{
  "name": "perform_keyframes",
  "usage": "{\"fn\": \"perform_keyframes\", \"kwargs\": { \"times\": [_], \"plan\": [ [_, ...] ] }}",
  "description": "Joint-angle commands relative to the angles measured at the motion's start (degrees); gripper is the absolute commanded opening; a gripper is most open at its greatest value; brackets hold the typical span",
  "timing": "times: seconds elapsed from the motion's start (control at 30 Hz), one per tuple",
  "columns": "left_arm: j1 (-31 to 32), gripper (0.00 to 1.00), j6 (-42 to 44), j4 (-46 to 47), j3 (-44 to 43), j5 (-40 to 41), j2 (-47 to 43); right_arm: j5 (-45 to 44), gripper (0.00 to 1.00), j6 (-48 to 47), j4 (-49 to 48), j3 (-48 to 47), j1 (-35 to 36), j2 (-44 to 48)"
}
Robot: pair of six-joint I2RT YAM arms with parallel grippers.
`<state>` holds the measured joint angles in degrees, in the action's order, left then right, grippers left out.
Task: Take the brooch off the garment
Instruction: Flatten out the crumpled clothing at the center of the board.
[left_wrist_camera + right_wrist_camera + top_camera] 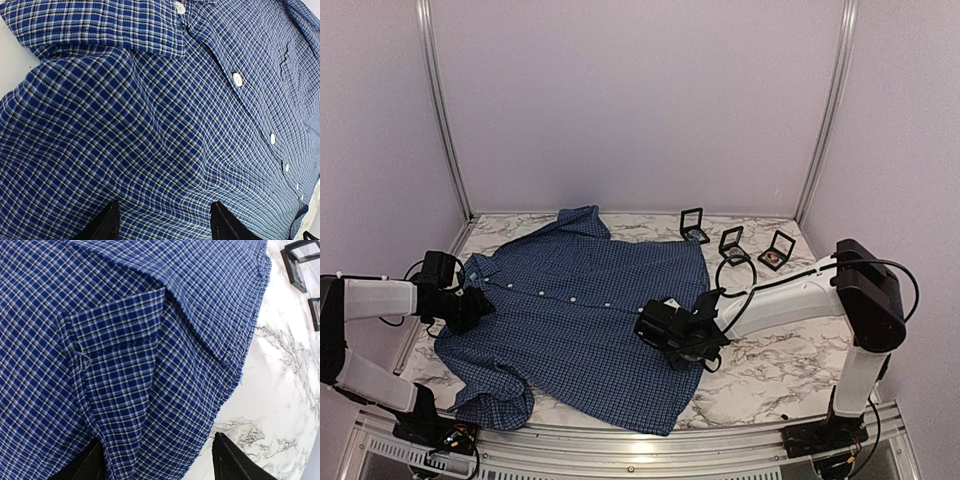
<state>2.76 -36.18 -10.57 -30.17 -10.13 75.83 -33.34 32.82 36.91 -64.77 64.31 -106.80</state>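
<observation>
The dark blue checked shirt (580,300) lies spread over the left and middle of the marble surface (800,350), with its collar (100,25) to the left and its hem to the right. The left end effector (165,206) hangs low over the cloth next to the collar, beside the row of pale buttons (237,79). Its fingers are spread, with only flat fabric under the gap. The right end effector (157,439) sits at the near right part of the hem, fingers also spread. One finger is over a raised fold of cloth and the other over bare marble, and it pinches nothing.

The brooch cannot be made out on the shirt in any view. The only reddish-brown roundish piece (774,259) in sight lies inside the rightmost of three small black frame boxes (731,243). These stand in a row at the far right, apart from the hem. The right arm's black cable (725,275) loops over the surface on the near side of the middle box.

Open marble runs right of the hem and toward the near right corner. The far sleeve reaches close to the back wall (640,100). The near sleeve is bunched at the near left, and the shirt's near corner lies at the metal rail (620,437) along the near edge.
</observation>
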Motion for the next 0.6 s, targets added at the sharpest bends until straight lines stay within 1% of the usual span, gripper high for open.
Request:
{"fn": "perform_keyframes", "kwargs": {
  "times": [0.0, 0.17, 0.3, 0.43, 0.57],
  "plan": [
    [-0.04, 0.64, 0.94, 0.93, -1.51, -0.15, 0.59, -1.13, 0.70, 1.70, -0.64, 0.91, -2.20, 0.68],
    [-0.04, 0.64, 1.12, 0.73, -1.66, -0.10, 0.55, 1.80, 0.70, 1.77, -4.73, 4.16, -5.12, 3.52],
    [-0.06, 0.64, 1.21, 0.68, -1.89, -0.15, 0.76, 2.52, 0.70, 2.71, -5.59, 6.22, -6.47, 4.98],
    [-0.03, 0.64, 1.27, 0.67, -2.01, -0.15, 1.02, 4.45, 0.70, 3.99, -8.06, 9.32, -6.83, 8.26],
    [-0.05, 0.64, 1.30, 0.59, -2.07, -0.15, 0.99, 4.84, 0.70, 5.62, -8.29, 11.10, -6.91, 11.02]
  ]
}}
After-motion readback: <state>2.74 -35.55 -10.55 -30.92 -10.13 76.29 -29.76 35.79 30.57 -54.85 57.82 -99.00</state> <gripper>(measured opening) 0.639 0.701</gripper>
